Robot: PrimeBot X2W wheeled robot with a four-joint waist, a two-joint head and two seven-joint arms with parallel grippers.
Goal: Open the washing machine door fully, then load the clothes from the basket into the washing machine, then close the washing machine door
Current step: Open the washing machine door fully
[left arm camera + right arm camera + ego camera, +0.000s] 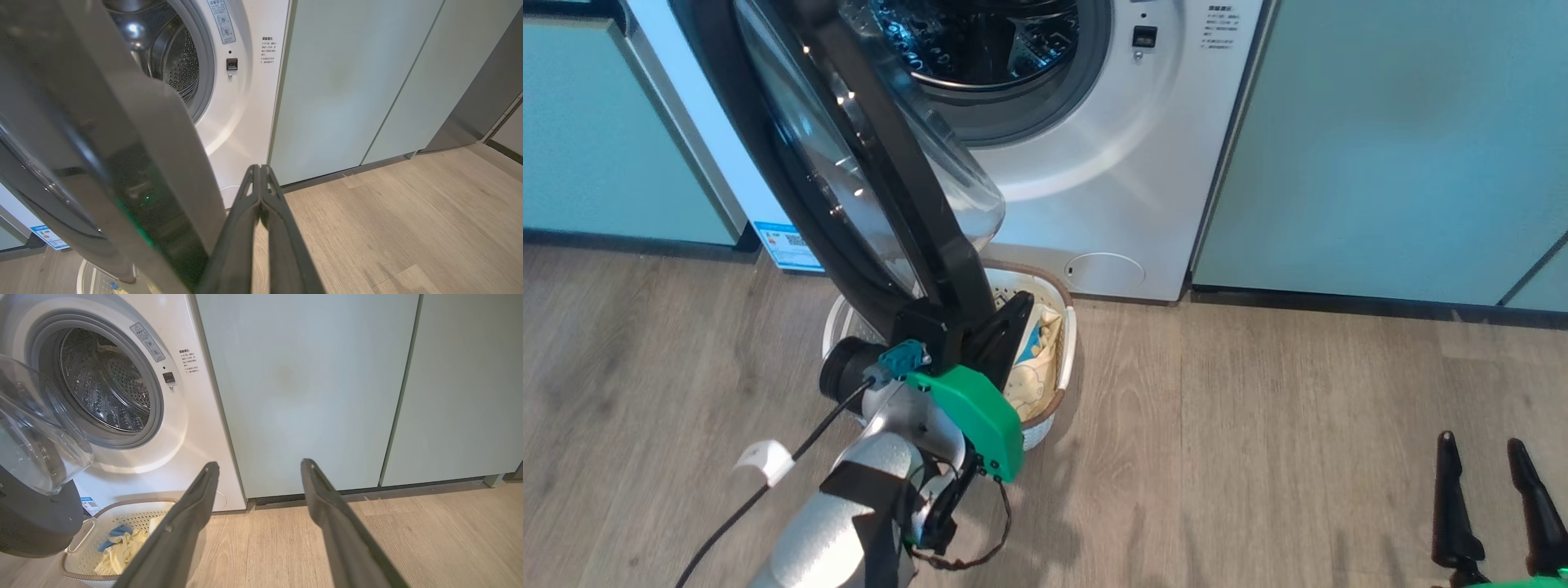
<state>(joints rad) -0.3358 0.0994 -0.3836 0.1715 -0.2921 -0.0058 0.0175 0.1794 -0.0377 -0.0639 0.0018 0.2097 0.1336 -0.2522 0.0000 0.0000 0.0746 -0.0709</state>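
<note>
As we looked down, washing machine door (776, 196) stood open above the basket (1068, 343) holding the clothes (1037, 367), left gripper (259, 169) pinched closed beside its edge, right gripper (260, 464) spread wide and empty, blue label (788, 245) and printed notice (1223, 28) on the washing machine (1111, 163) unreadable.

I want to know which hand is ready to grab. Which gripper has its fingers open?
The right gripper: its two fingers stand wide apart with a gap between them. The left gripper has its fingers pressed together.
</note>
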